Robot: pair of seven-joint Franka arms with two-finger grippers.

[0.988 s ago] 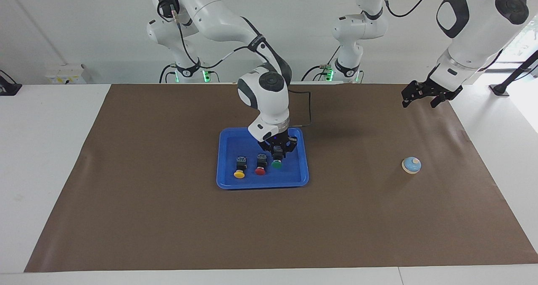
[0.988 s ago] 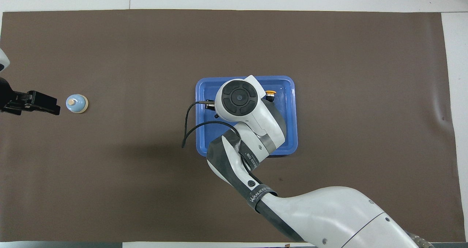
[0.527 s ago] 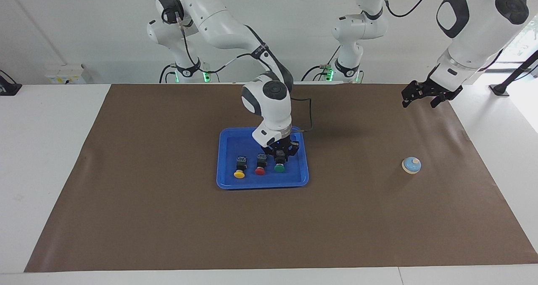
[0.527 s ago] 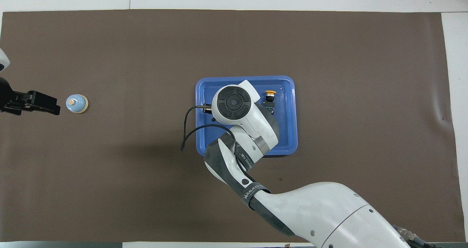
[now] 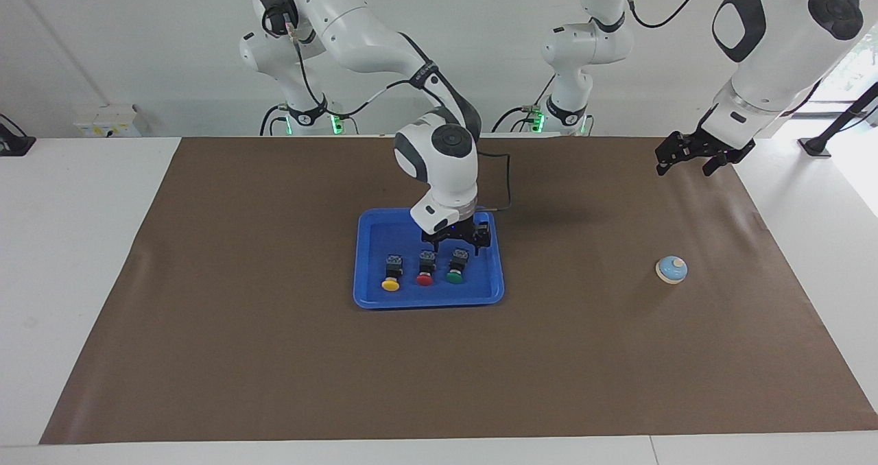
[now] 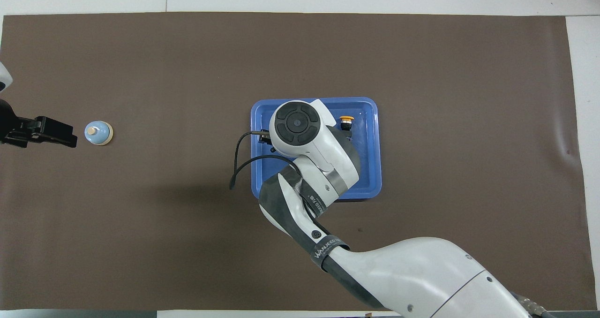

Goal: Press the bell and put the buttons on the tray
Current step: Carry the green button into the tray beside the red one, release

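The green button (image 5: 456, 270) has come out of my right tool (image 5: 458, 240); a second ago that tool was clamped on it, and now it has lifted clear and hangs just above it with nothing in it. Its fingers stand apart, one to each side over the button's black body.

All three buttons now lie in a row in the tray (image 5: 374, 297), caps pointing toward six o'clock in the facing view. The green one is at the three o'clock end, the red button (image 5: 426, 272) in the middle just beside it, and the yellow button (image 5: 392, 276) at the nine o'clock end. In the overhead view my right arm covers most of the row and only the yellow button (image 6: 346, 121) shows.

The tray sits mid-mat on the worktop (image 5: 82, 259), a shallow blue rectangle with a raised rim.

The bell (image 5: 671, 269), pale blue with a cream knob, stands well apart from the tray at three o'clock in the facing view, toward the left arm's end.

My left tool (image 5: 693, 161) has not moved; it waits in the air with its fingers apart and empty, up at twelve o'clock from the bell.
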